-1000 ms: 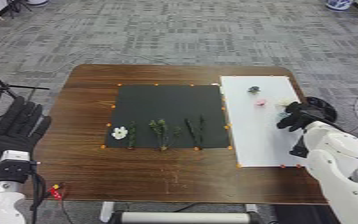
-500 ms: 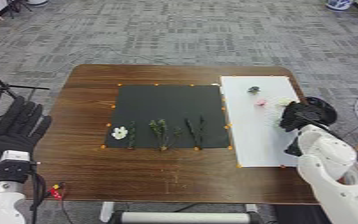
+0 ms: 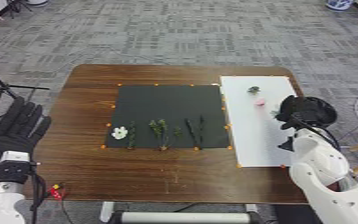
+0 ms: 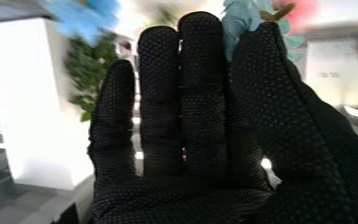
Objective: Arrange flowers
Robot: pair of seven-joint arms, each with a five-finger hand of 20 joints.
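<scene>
Robot at a wooden table (image 3: 87,165), arranging flowers. Right hand (image 4: 189,150): at the outer edge of the white sheet (image 3: 251,147), fingers straight, thumb beside them. Pale teal leaves (image 4: 238,22) and a brown stem (image 4: 285,10) lie at the thumb tip; whether they are pinched cannot be told. Left hand (image 3: 14,130): open, apart from the work. On the white sheet, 1 pink flower (image 3: 260,102) lies near 1 dark rosette (image 3: 254,90). On the black mat (image 3: 167,95), 1 white flower (image 3: 119,133) lies beside green stems (image 3: 158,131).

Probable faults: (a) a slip, should thumb and fingers meet off the stem; (b) crushed leaves, from too firm a closure; (c) the pink flower nudged, if the broad glove sweeps low; (d) a drop over the table's side, the grasp being so near its edge; (e) late release, from leaves snagging on the fabric.
</scene>
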